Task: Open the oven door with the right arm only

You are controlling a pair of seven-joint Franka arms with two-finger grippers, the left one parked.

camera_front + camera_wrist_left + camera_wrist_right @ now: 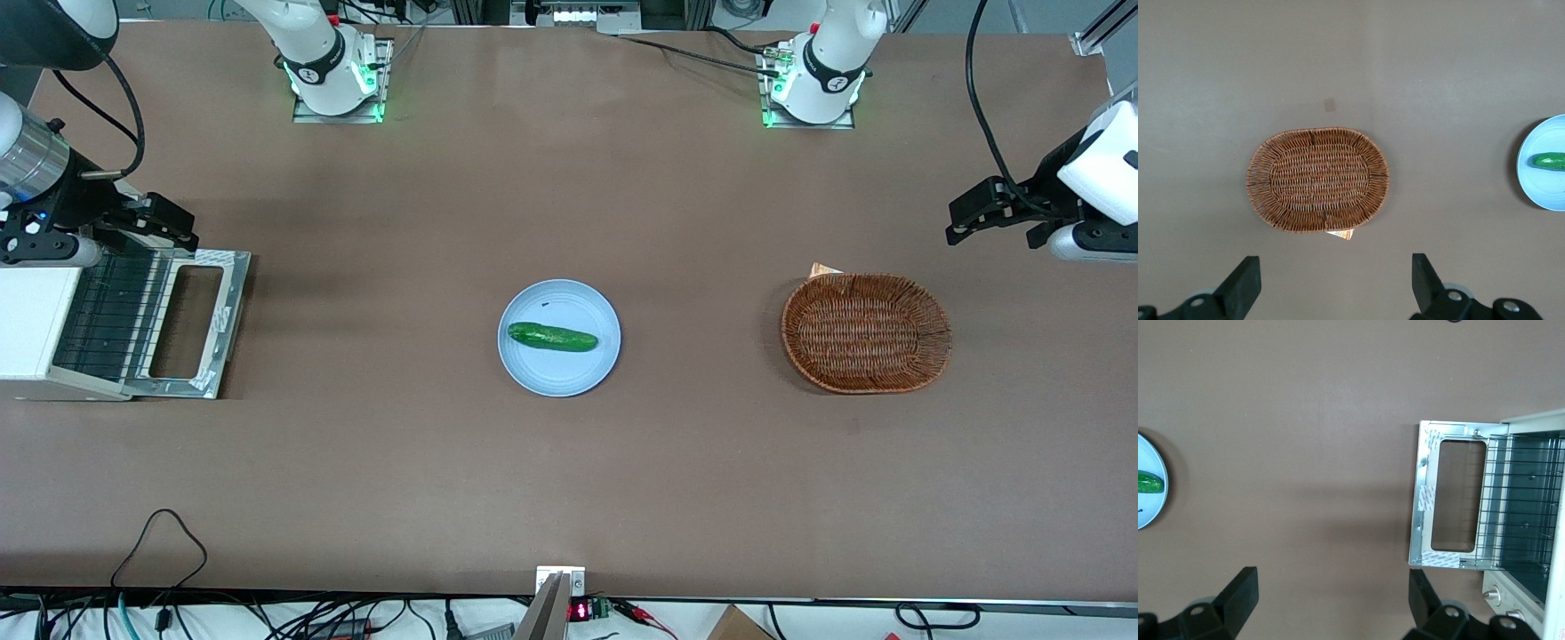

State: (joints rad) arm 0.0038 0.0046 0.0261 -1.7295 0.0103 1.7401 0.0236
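the oven door [191,324] lies swung down flat on the worktop [569,462] in front of the oven [36,324], wire rack [1521,503] exposed. the tool [1331,603] hangs above it, released, grasping nothing. the door looks stiff, hinged metal with fragile glass; take it by its outer edge.
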